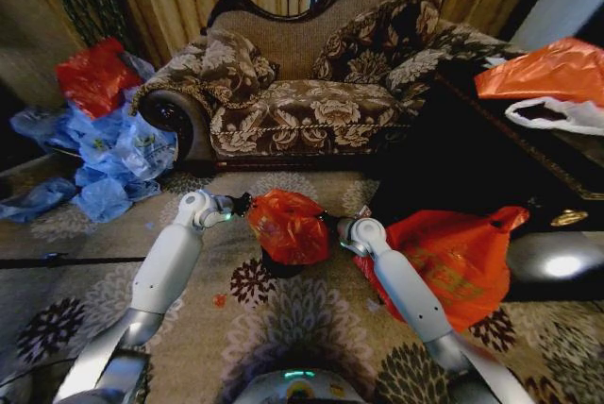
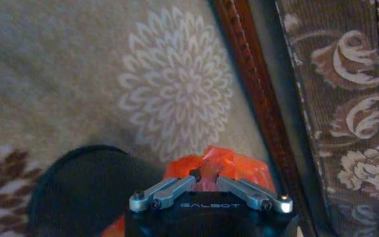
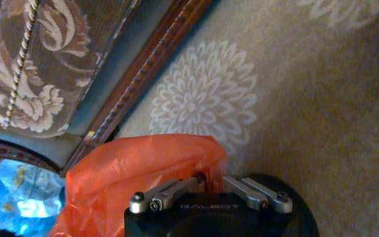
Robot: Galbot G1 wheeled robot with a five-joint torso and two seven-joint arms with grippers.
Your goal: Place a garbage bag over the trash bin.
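Garbage bag (image 1: 288,225), crumpled red-orange plastic, held above the trash bin (image 1: 281,268) on the patterned carpet (image 1: 311,328) just in front of the sofa (image 1: 311,92); only a dark sliver of the bin's base shows beneath it. Left gripper (image 1: 243,204) clenches the bag's left edge and right gripper (image 1: 330,226) its right edge. In both wrist views the fingertips are buried in plastic and the bin's rim is cut off.

Two slim silver-white tubular arms with rounded joint housings, the left wrist showing a small green light. Left pincer (image 2: 204,183) and right pincer (image 3: 209,183): black block bodies lettered "GALBOT", grey metal link bars fixed with dark screws.
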